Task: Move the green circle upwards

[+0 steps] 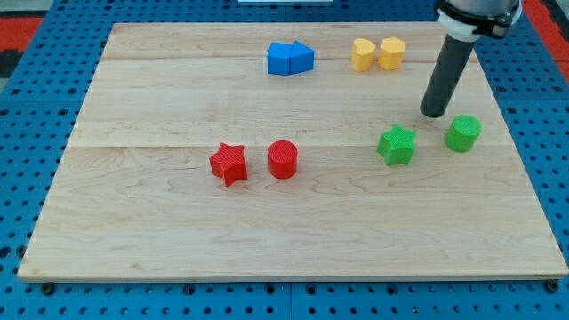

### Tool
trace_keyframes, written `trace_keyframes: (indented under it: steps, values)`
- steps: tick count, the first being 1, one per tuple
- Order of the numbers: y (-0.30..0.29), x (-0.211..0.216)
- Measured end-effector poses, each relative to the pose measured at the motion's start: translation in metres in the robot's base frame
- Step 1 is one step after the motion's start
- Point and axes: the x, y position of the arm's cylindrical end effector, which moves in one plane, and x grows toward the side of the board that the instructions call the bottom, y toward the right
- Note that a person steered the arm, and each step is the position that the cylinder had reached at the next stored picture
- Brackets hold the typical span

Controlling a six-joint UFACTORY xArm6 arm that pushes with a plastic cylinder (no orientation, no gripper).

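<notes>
The green circle [463, 133] sits on the wooden board at the view's right. A green star [396, 145] lies just to its left. My tip [435, 113] rests on the board just above the gap between the two green blocks, up and to the left of the green circle and apart from both.
A red star [228, 164] and a red circle [283, 160] lie near the board's middle. Two blue blocks [290, 59] touch each other at the top centre. Two yellow blocks [377, 53] sit side by side at the top right. The board's right edge [524, 169] is near the green circle.
</notes>
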Motion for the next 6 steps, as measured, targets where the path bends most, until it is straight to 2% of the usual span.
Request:
trace_keyframes:
  steps: [1, 2, 3, 4, 5, 6]
  values:
    - [0.005, 0.003]
    - [0.007, -0.013]
    - [0.121, 0.03]
    - [0.075, 0.091]
    - [0.011, 0.062]
    - [0.009, 0.061]
